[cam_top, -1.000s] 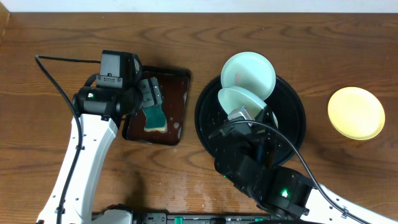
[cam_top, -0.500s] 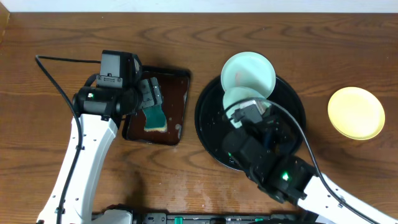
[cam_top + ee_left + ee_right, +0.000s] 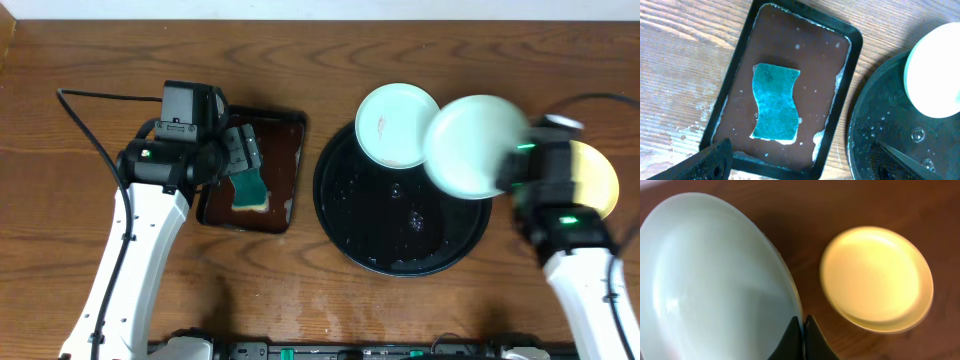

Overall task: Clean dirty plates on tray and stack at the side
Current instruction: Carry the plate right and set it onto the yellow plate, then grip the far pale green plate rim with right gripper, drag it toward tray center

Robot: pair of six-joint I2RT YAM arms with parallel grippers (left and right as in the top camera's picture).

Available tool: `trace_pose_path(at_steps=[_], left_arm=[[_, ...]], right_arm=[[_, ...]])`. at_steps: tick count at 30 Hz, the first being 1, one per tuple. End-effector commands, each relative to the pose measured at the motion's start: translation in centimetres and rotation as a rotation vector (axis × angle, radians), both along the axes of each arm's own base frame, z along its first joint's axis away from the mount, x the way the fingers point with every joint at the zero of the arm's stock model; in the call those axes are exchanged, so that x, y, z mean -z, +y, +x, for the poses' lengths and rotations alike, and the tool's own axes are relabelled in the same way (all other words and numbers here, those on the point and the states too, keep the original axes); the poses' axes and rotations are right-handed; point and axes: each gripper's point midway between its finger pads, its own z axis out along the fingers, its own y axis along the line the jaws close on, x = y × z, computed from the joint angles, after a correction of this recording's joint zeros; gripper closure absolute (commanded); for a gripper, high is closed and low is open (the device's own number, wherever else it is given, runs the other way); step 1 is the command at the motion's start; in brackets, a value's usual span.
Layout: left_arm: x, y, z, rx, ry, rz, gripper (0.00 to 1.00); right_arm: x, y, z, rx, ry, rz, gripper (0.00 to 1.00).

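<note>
The thin rim of a glossy mint plate (image 3: 715, 280) is pinched between the closed fingertips of the right gripper (image 3: 801, 325). The plate is held raised over the right rim of the round black tray (image 3: 400, 225), whose shiny floor is beaded with water. Just beyond, a round yellow plate (image 3: 877, 277) is laid flat on the wooden table (image 3: 300, 290). A smeared plate (image 3: 397, 124) is propped on the tray's far rim. The left gripper (image 3: 804, 147) is spread wide above a wavy teal sponge (image 3: 775, 102) in a rectangular brown tray (image 3: 805, 60).

The right jaws have swung the mint plate (image 3: 468, 146) up off the black tray (image 3: 400, 240) toward the yellow plate (image 3: 876, 279).
</note>
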Motion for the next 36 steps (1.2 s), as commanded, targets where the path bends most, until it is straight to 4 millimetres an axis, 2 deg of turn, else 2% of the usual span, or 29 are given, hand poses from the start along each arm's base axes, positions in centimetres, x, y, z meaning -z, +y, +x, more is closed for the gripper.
trace_pose_path(at_steps=[1, 5, 8, 12, 15, 16, 17, 18, 22, 25, 28, 31, 32, 34, 36], left_arm=[[-0.9, 0.0, 0.5, 0.002, -0.025, -0.004, 0.13], [-0.9, 0.0, 0.5, 0.002, -0.024, -0.004, 0.13], [-0.9, -0.1, 0.5, 0.002, -0.025, -0.004, 0.12], [-0.9, 0.0, 0.5, 0.002, -0.025, -0.004, 0.12], [-0.9, 0.0, 0.5, 0.002, -0.024, -0.004, 0.12], [-0.9, 0.0, 0.5, 0.002, -0.024, -0.004, 0.13], [-0.9, 0.0, 0.5, 0.002, -0.025, -0.004, 0.12], [-0.9, 0.0, 0.5, 0.002, -0.025, -0.004, 0.13], [-0.9, 0.0, 0.5, 0.002, -0.025, -0.004, 0.12], [-0.9, 0.0, 0.5, 0.002, -0.025, -0.004, 0.12], [-0.9, 0.0, 0.5, 0.002, -0.024, -0.004, 0.12], [-0.9, 0.0, 0.5, 0.002, -0.025, -0.004, 0.12], [-0.9, 0.0, 0.5, 0.002, -0.025, -0.004, 0.12], [-0.9, 0.0, 0.5, 0.002, -0.025, -0.004, 0.12], [-0.9, 0.0, 0.5, 0.002, -0.025, -0.004, 0.12]], right_arm=[[0.3, -3.5, -0.2, 0.14, -0.059, 0.239, 0.99], [1.8, -11.0, -1.9, 0.399, -0.077, 0.258, 0.99], [4.0, -14.6, -3.5, 0.523, -0.029, 0.248, 0.99], [8.0, -17.5, -4.7, 0.619, 0.055, 0.271, 0.99], [10.1, -18.3, -5.0, 0.638, 0.102, 0.282, 0.99], [10.4, -18.5, -4.9, 0.631, 0.104, 0.283, 0.96], [10.4, -18.3, -4.3, 0.601, 0.092, 0.292, 0.81], [10.1, -17.9, -3.4, 0.549, 0.067, 0.315, 0.64], [6.4, -13.5, 1.4, 0.263, -0.087, 0.46, 0.48], [3.2, -8.5, 3.8, 0.015, -0.143, 0.491, 0.47], [1.9, -3.0, 5.1, -0.19, -0.135, 0.459, 0.47], [2.5, 3.3, 6.0, -0.4, -0.074, 0.383, 0.47], [3.1, 4.6, 6.2, -0.432, -0.046, 0.339, 0.47], [4.9, 6.5, 6.9, -0.447, 0.018, 0.203, 0.46], [6.3, 7.4, 7.8, -0.434, 0.049, 0.104, 0.46]])
